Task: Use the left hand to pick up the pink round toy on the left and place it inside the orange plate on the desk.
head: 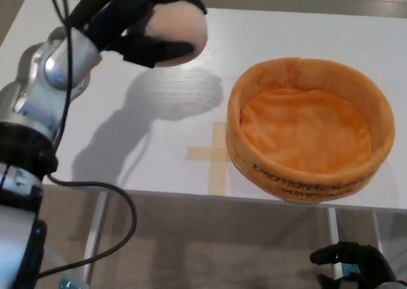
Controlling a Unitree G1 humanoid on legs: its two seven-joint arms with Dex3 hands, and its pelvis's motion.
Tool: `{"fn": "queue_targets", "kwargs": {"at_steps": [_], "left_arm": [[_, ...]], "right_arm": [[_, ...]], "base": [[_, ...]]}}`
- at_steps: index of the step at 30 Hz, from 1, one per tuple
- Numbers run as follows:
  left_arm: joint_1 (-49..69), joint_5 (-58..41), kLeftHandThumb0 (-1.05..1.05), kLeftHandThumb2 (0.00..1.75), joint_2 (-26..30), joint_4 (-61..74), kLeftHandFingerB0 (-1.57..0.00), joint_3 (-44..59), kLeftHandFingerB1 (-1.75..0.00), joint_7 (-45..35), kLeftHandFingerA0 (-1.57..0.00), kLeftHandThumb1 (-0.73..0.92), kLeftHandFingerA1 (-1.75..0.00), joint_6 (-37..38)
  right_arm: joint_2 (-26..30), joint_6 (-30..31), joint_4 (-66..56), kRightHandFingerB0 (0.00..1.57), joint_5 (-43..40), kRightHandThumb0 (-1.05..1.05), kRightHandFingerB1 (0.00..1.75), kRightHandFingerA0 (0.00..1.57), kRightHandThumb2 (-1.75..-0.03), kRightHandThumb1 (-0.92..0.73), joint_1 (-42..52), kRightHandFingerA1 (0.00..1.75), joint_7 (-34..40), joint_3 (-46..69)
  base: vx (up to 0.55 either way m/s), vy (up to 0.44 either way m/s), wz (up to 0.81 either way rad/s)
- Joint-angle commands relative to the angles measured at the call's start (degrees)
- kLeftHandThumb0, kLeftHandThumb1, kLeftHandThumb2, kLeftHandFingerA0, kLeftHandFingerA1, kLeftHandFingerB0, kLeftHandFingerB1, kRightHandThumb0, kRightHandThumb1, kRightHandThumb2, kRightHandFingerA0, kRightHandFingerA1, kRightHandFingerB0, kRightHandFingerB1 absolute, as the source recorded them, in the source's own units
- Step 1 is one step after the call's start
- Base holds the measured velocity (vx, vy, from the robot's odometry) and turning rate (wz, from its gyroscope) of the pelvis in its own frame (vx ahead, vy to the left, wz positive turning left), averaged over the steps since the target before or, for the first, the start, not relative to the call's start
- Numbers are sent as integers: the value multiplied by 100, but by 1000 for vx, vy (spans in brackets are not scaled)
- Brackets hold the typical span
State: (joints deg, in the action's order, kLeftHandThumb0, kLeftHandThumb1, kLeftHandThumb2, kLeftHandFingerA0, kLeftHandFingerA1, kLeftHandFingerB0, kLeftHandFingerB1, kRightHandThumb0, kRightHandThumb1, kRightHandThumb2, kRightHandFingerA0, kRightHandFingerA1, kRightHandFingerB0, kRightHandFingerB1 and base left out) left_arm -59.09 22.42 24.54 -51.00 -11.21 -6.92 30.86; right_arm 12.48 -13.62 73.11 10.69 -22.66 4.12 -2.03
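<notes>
The pink round toy (180, 27) is a pale, fuzzy ball, held well above the white desk (114, 142) at the upper left. My left hand (137, 18) is shut on it, black fingers wrapped over its top and a thumb under it. Its shadow falls on the desk below. The orange plate (310, 128) is a soft round basket with a raised rim, standing on the desk's right side with nothing inside it. My right hand (356, 263) hangs low below the desk's front edge at the bottom right, fingers loosely curled and apart, holding nothing.
A cross of tan tape (213, 154) marks the desk between the toy's shadow and the plate. A black cable (95, 238) loops down from my left arm past the desk's front edge. The desk's metal legs (96, 232) show below.
</notes>
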Motion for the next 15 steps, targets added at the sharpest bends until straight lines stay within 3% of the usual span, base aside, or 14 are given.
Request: {"fn": "queue_targets", "kwargs": {"at_steps": [1, 4, 5, 7, 8, 9, 12, 13, 15], "left_arm": [[-393, 266, -20, 63, -448, -15, -80, -311, -93, 41, -88, 78, -144, -395], [-641, 532, -22, 62, -740, -156, -82, -586, -84, 317, -87, 77, -149, -414], [-673, 543, -23, 63, -790, -185, -76, -614, -99, 344, -85, 77, -153, -436], [-702, 533, -23, 63, -826, -224, -76, -638, -99, 365, -85, 77, -153, -457], [-752, 521, -26, 63, -888, -285, -65, -664, -119, 349, -80, 76, -156, -485], [-841, 531, -26, 65, -1010, -379, -84, -710, -73, 351, -85, 73, -147, -542], [-1002, 573, -26, 64, -1233, -579, -85, -798, -67, 445, -86, 72, -148, -563], [-1016, 587, -23, 62, -1296, -601, -76, -826, -106, 459, -81, 75, -156, -593], [-1048, 617, -22, 65, -1419, -652, -78, -886, -97, 505, -79, 74, -158, -652]], "right_arm": [[-11, -18, 35, 71, 41, -23, 82, 78, -84, -44, 45, 90, -27, -31], [-35, 26, 37, 72, 39, -22, 82, 78, -85, -44, 7, 90, -23, -34], [-40, 30, 34, 73, 29, -21, 83, 80, -84, -44, -4, 92, -19, -26], [-45, 29, 30, 73, 18, -21, 83, 80, -84, -44, -13, 92, -12, -16], [-42, 4, 27, 74, 25, -15, 82, 77, -61, -58, -15, 93, -12, -23], [-43, 6, 33, 72, 22, -23, 83, 75, -85, -44, -27, 88, -27, -21], [-47, 28, 45, 72, 25, -23, 83, 77, -85, -44, -48, 89, -30, -23], [-64, 48, 45, 71, 31, -24, 82, 75, -85, -44, -47, 88, -20, -31], [-88, 75, 51, 71, 35, -24, 82, 75, -85, -44, -60, 88, -20, -39]], "base": [[0, 0, 0], [0, 0, 0], [0, 0, 0], [0, 0, 0], [0, 0, 0], [0, 0, 0], [0, 0, 0], [0, 0, 0], [0, 0, 0]]}}
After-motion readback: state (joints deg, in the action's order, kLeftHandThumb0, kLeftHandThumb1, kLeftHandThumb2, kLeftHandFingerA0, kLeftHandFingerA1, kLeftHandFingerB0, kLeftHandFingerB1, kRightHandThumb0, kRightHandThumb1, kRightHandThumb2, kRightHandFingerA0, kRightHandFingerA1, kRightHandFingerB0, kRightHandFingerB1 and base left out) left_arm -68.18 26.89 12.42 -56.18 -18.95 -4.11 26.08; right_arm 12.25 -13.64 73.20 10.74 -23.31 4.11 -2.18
